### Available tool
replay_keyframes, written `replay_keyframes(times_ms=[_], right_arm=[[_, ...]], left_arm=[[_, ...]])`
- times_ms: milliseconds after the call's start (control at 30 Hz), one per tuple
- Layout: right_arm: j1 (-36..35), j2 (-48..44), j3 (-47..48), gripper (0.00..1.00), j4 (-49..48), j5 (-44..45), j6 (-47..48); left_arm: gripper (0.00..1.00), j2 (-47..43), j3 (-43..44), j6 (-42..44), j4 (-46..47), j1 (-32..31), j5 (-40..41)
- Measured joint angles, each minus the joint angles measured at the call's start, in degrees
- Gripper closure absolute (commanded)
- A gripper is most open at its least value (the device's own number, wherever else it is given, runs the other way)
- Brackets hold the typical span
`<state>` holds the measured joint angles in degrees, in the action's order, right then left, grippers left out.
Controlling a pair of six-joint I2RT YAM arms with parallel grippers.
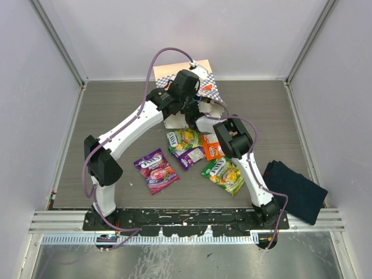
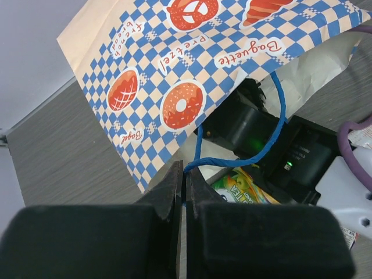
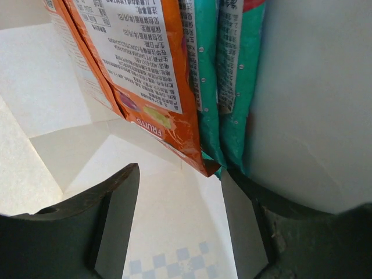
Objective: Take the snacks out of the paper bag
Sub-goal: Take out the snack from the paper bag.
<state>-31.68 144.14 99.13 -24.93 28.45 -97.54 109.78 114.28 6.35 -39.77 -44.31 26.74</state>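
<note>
Right wrist: I saw right gripper (image 3: pixel 177 192) agape by snacks (image 3: pixel 157 70), risking pinching paper bag (image 3: pixel 314 104) wall; left gripper (image 2: pixel 184 174) clenched, seemingly on handle (image 2: pixel 273 133).

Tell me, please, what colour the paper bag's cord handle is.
Blue; the cord handle shows best in the left wrist view.

place: inside the paper bag (image 3: pixel 314 87); white walls all around; faint checks show through low down | snacks: orange packet (image 3: pixel 145 70) hangs in the middle, small print facing out; teal packets (image 3: pixel 206 75) just beside it, by the right wall | right gripper (image 3: pixel 180 174): jaws apart, nothing between them; orange packet's corner just above the gap
</note>
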Motion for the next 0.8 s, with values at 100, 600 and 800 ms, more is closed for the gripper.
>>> replay_keyframes(times_ms=[100,600,800], right_arm=[[0.59,2.67,5.27,0.36,2.58,0.17,0.55],[3.04,8.85,12.61,0.99,2.32,-1.53,6.32],[3.3,-2.23,-5.92,0.99,-0.79,-4.74,8.35]], left_arm=[[1.0,0.0,0.0,-0.04,0.0,-0.04,0.0],[1.0,0.0,-0.57,-0.76,0.02,-0.09,0.02],[1.0,0.0,-0.57,-0.76,0.07,-0.22,0.61]])
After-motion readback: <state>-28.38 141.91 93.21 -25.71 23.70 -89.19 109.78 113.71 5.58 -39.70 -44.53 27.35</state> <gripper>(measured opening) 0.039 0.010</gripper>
